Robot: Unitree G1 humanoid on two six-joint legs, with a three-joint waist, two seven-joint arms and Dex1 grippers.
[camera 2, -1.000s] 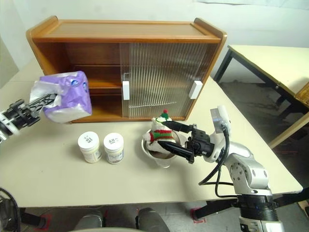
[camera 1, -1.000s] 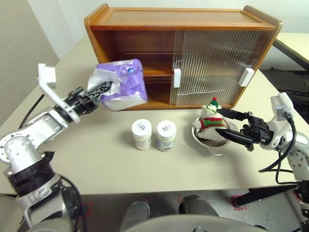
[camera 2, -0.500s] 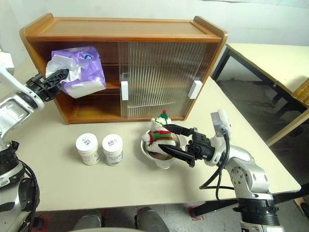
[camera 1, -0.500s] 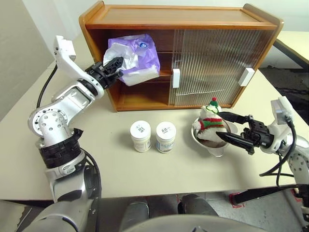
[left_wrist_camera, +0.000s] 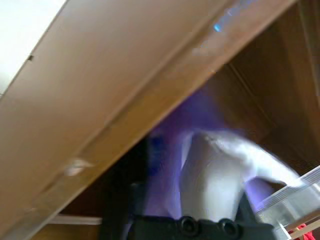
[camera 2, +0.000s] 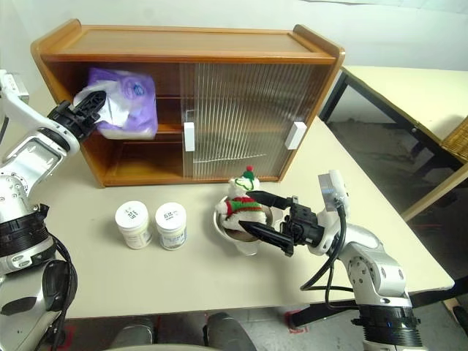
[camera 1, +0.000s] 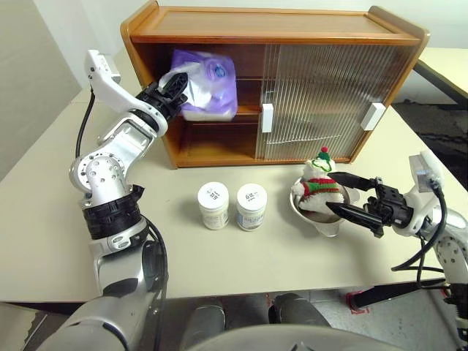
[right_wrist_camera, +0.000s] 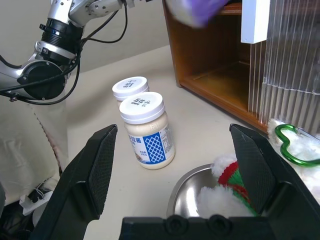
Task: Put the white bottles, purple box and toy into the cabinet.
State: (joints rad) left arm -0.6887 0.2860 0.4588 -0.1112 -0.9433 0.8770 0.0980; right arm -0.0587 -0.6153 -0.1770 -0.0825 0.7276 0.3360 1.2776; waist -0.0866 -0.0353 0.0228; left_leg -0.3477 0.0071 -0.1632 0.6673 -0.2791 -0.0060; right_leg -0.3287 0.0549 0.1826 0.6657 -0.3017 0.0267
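Step in hand: purple box (camera 1: 207,86) going onto cabinet (camera 1: 270,29) upper shelf, at 11 o'clock. Left gripper (camera 1: 172,86) at box's white tissue end; can't tell if gripping or letting go. Right gripper (camera 1: 351,197) wide open around toy (camera 1: 316,184) in steel bowl (camera 1: 322,219), 4 o'clock. Bottles (camera 1: 232,205) on bench, 6 o'clock. Next, I'd judge: free box, pull L arm out, shut R on toy.

Cabinet (camera 1: 278,29) stands at the table's (camera 1: 168,256) far side. Purple box (camera 1: 208,84) is going onto its upper shelf, left open half. Two white bottles (camera 1: 232,206) stand side by side before the cabinet; right of them, toy (camera 1: 316,183) rests in a bowl (camera 1: 322,219).
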